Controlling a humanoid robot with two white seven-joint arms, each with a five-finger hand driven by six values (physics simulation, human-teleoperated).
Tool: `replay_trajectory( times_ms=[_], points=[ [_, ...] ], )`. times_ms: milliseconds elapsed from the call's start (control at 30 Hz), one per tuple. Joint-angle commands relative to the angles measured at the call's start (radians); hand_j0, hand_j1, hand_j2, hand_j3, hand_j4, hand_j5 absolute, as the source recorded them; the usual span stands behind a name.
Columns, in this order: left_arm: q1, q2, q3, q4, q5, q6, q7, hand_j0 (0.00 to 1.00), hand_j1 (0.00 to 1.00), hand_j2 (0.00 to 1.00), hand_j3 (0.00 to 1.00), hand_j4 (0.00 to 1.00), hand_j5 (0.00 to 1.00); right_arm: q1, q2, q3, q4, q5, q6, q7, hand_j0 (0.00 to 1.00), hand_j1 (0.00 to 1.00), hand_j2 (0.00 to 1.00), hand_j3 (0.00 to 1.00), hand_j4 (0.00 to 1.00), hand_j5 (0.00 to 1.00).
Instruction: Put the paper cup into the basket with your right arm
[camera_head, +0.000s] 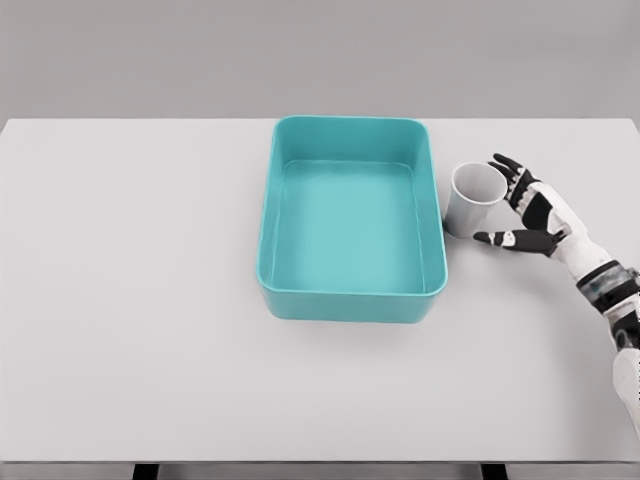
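The light is bright, even and soft, seemingly from overhead. The white table (150, 330) shows no glare, and only a faint shadow hugs the base of the teal basket (350, 300). Everything is in sharp focus, with no blur and straight, undistorted edges.

On the table (130, 330), the paper cup (474, 198) stands just right of the basket (350, 300), right hand (530, 212) beside it.

I can read no text, label, number or sign anywhere: not on the white paper cup (474, 198), not on the turquoise plastic basket (352, 300).
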Motion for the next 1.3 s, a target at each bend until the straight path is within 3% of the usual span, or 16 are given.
replay_trajectory(
  times_ms=[0,1267],
  points=[
    [0.0,0.0,0.0,0.0,0.0,0.0,0.0,1.0,1.0,1.0,1.0,1.0,1.0,-0.002,0.011,0.004,0.017,-0.003,0.001,0.0,1.0,1.0,1.0,1.0,1.0,1.0],
    [0.0,0.0,0.0,0.0,0.0,0.0,0.0,1.0,1.0,1.0,1.0,1.0,1.0,-0.045,0.063,0.004,0.091,0.05,-0.001,0.0,0.99,0.99,0.99,0.99,0.99,0.99]
  ],
)
